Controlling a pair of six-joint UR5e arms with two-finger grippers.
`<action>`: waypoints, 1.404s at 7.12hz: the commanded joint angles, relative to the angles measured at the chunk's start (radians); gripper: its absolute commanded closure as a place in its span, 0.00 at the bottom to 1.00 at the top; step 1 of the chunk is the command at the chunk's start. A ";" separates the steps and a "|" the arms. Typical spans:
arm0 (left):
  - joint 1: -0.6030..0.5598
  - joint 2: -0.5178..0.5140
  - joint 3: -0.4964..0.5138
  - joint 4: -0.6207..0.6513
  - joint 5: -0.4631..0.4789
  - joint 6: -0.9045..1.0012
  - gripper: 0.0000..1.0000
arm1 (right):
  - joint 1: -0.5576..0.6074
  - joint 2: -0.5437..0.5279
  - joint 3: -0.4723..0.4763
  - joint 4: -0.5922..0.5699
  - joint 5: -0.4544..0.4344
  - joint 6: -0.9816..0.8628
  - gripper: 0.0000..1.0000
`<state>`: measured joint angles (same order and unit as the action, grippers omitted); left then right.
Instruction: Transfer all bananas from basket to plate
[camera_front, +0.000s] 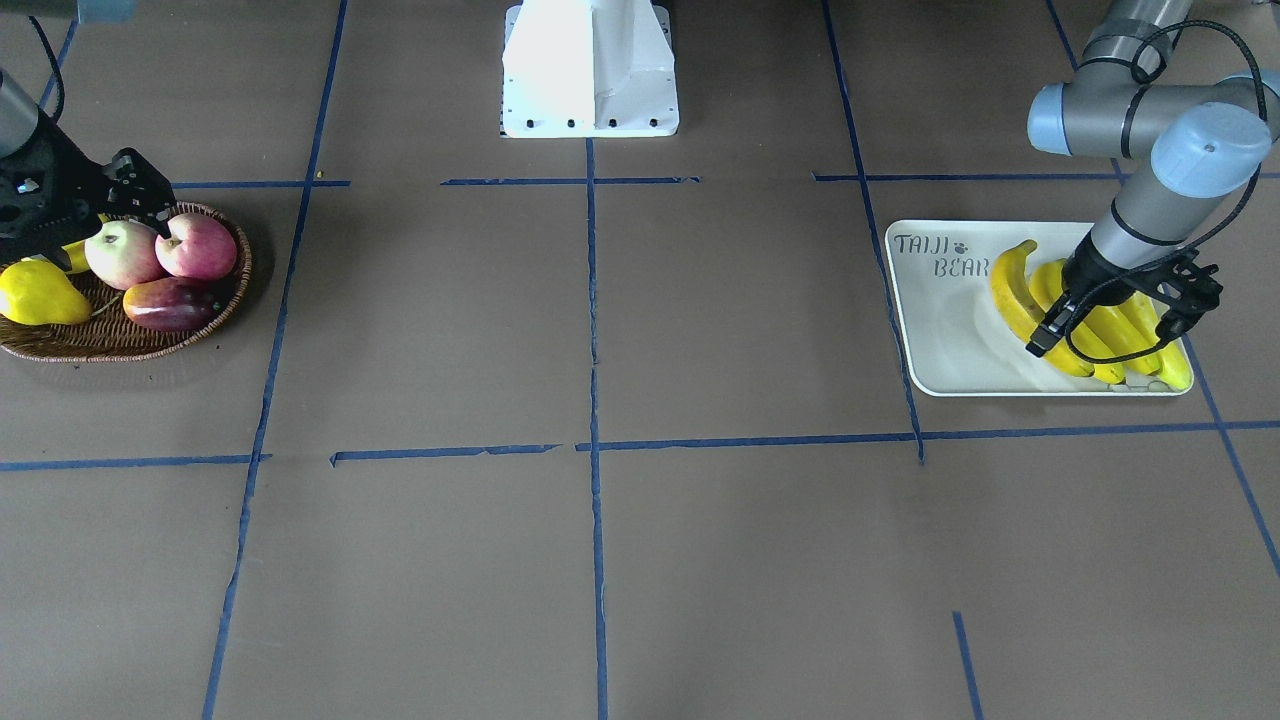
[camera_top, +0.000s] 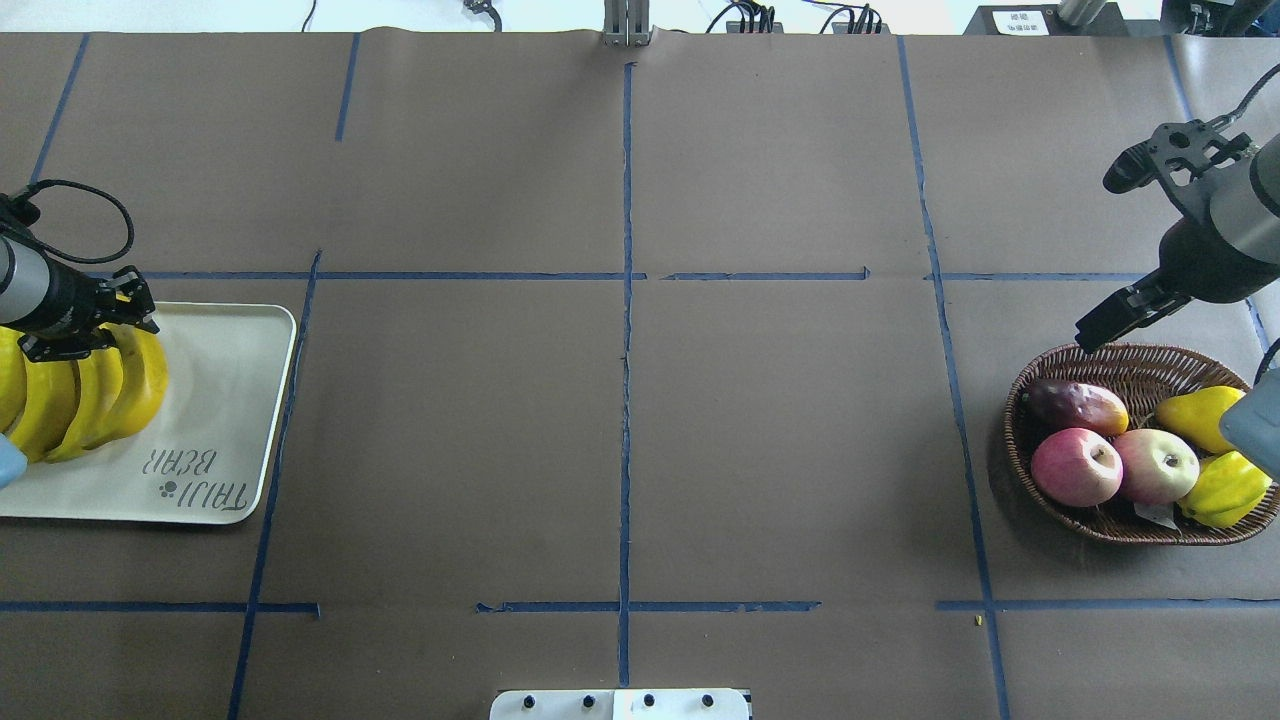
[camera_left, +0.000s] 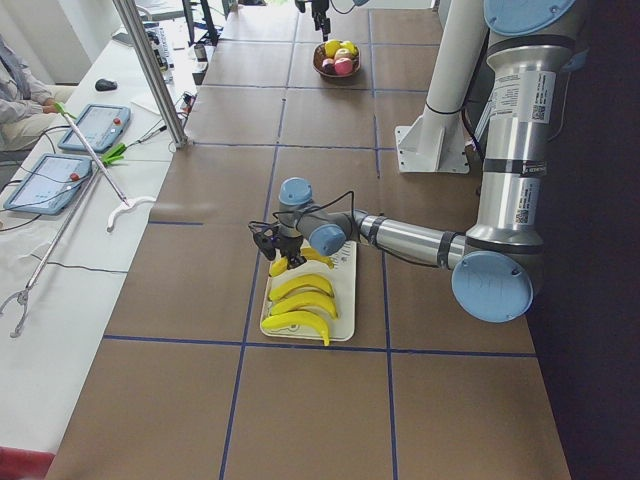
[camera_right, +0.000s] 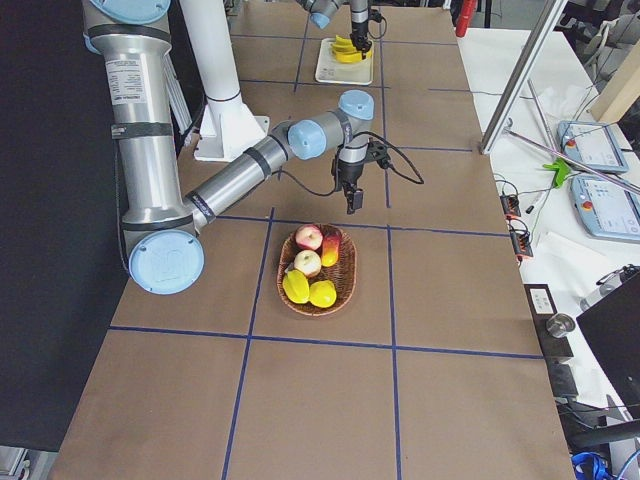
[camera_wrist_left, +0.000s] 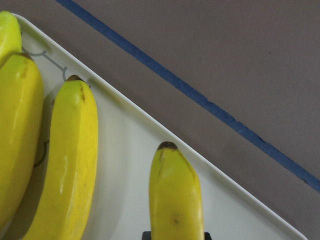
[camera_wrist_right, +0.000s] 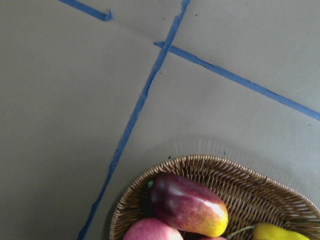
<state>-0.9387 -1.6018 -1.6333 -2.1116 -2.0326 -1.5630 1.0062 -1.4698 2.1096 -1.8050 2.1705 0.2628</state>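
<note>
**Front view:** read grey "TAIJI BEAR" lettering (camera_front: 940, 256) on plate (camera_front: 940, 345), just beside left pincer (camera_front: 1112, 328). Jaws closed on one of four bananas (camera_front: 1012, 292) lying side by side on plate. Right pincer (camera_front: 155, 205) at basket (camera_front: 120, 345) rim, close by two apples (camera_front: 195, 245).

**Overhead:** your right pincer has jaws apart over far rim. Purple-red mango (camera_top: 1075, 405), pear (camera_top: 1200, 415) and yellow fruit (camera_top: 1225, 488) lie in basket beneath and beside it.

**Left-end view:** arm stickers (camera_left: 530, 95) too small to read. Tablets (camera_left: 95, 125) well apart from left pincer.

**Left wrist:** one banana tip centred under pincer.

**Right wrist:** basket rim and mango below pincer, blue tape (camera_wrist_right: 135, 110) beyond.
</note>
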 joint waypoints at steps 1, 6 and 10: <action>0.000 0.002 0.041 -0.056 0.009 0.004 0.52 | 0.000 -0.001 0.000 0.001 0.000 0.001 0.01; -0.105 0.016 0.003 -0.032 -0.100 0.242 0.00 | 0.029 -0.006 -0.002 0.001 0.009 -0.017 0.01; -0.294 0.156 -0.029 -0.030 -0.224 0.898 0.00 | 0.269 -0.131 -0.045 -0.002 0.110 -0.388 0.01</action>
<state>-1.1869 -1.5049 -1.6474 -2.1429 -2.2353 -0.8968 1.1912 -1.5625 2.0898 -1.8064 2.2511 0.0080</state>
